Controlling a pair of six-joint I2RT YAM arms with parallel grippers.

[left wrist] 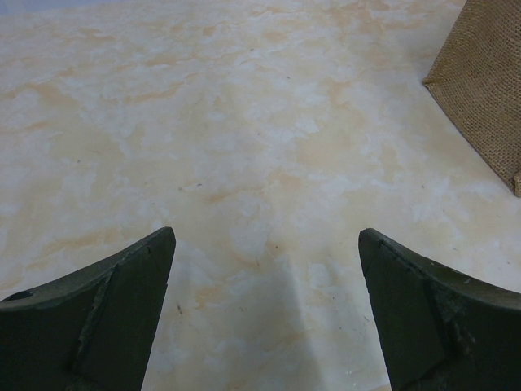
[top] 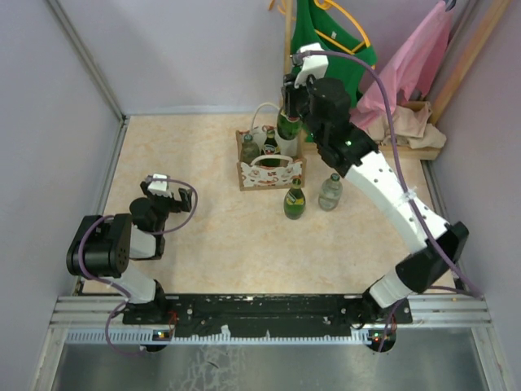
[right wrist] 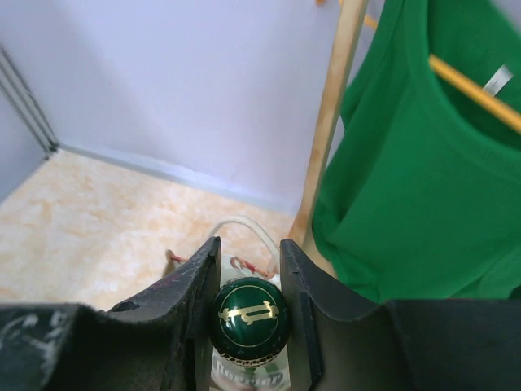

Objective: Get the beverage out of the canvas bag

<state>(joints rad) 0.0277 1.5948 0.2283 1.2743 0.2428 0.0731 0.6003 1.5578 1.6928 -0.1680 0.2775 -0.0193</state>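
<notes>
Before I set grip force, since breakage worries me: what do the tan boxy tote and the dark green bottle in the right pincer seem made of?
The tan boxy tote: coarse woven jute or canvas, matte; the weave shows close up. The dark green bottle: probably glass, glossy with highlights; its gold-printed cap looks metal.

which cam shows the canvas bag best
Top external: the whole canvas bag shows there, with its patterned front panel and both white handles. Left wrist catches only a tan woven corner at its right edge. Right wrist shows a white handle loop and bits of the rim and patterned panel, with the rest hidden.
</notes>
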